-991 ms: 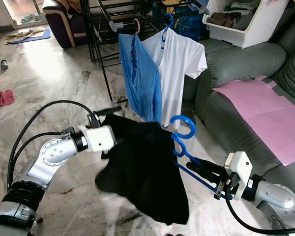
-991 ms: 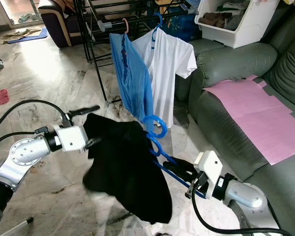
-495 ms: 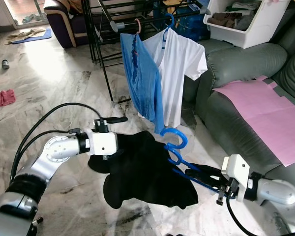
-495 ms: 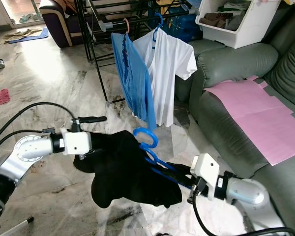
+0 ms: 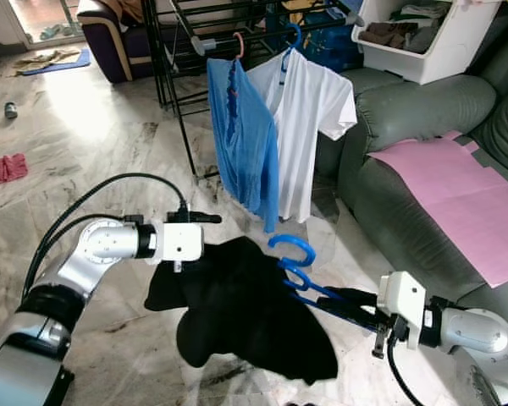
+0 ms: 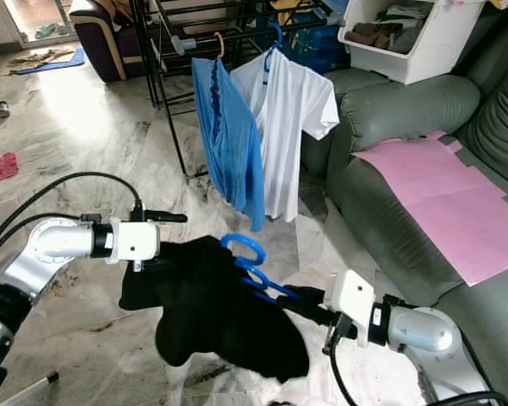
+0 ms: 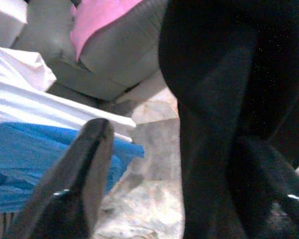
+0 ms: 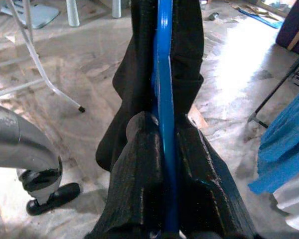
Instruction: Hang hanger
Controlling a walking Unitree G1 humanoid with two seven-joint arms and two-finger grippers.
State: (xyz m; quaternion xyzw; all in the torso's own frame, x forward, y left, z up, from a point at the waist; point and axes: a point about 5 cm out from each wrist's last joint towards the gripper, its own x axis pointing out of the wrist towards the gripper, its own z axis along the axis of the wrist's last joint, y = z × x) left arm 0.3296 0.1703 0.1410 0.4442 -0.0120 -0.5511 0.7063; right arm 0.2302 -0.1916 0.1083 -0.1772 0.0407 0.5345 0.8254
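A blue hanger [image 5: 293,252] carries a black garment [image 5: 247,315] that sags low over the floor. My right gripper [image 5: 337,297] is shut on the hanger's lower bar, which runs between its fingers [image 8: 142,164] in the right wrist view, the blue hanger [image 8: 164,94] edge-on. My left gripper [image 5: 210,238] is at the garment's upper left edge. Its fingers stand wide apart, one finger [image 7: 84,164] free above the cloth and the other behind the black garment [image 7: 214,99]. Further back, the black clothes rack [image 5: 179,110] holds a blue shirt [image 5: 247,139] and a white T-shirt [image 5: 311,118].
A grey sofa [image 5: 406,203] with a pink sheet [image 5: 444,182] lies to the right, a white bin [image 5: 411,38] of clothes on its arm. The marble floor [image 5: 85,144] stretches left, with a red cloth [image 5: 2,169] and a small can [image 5: 8,110] on it.
The hanger and garment have come down and shifted slightly left. The garment, held up a second ago, now sags lower. Both grippers keep their places on it.
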